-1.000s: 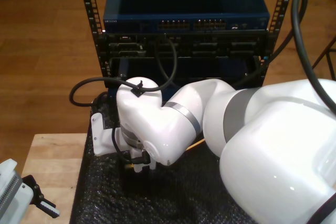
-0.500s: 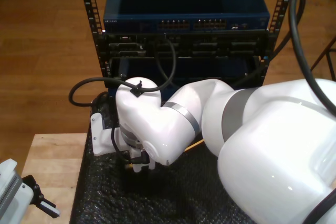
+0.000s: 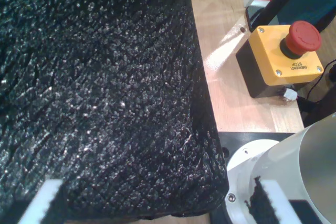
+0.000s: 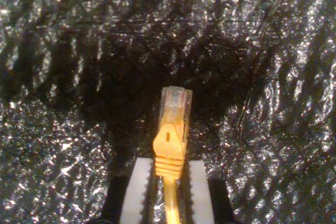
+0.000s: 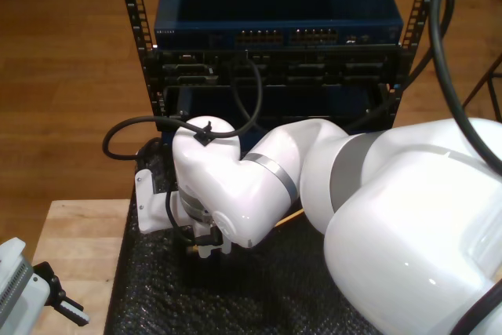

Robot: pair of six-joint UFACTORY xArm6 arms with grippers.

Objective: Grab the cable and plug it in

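- The big white arm [image 5: 235,186] has crept a touch toward the exterior view's left and lower since a second ago; the rack behind it has not budged.
- Second wrist view: my second end effector [image 4: 169,192] has its two white pads [image 4: 133,190] around the cable [image 4: 170,145], not yet closed on it, one pad each side of the orange boot, just behind the plug.
- That cable's clear plug [image 4: 175,106] sticks out ahead of the pads, over the black bubbly mat [image 4: 79,77]. One cable, one plug.
- Exterior view: the plug end just shows left of the gripper's fingers; there is more orange by the arm's elbow, mid-frame, over the mat [image 5: 235,288].
- First wrist view: my first end effector [image 3: 157,203] is spread wide, pads [image 3: 44,203] far apart at the lower corners of the frame with nothing between them.
- That view alone gives one yellow box with a red stop button [image 3: 286,53] on the wooden tabletop [image 3: 226,66], upper right.
- Exterior view, top centre: one blue switch [image 5: 278,9] with two blocks of ports, in a black rack [image 5: 141,52].
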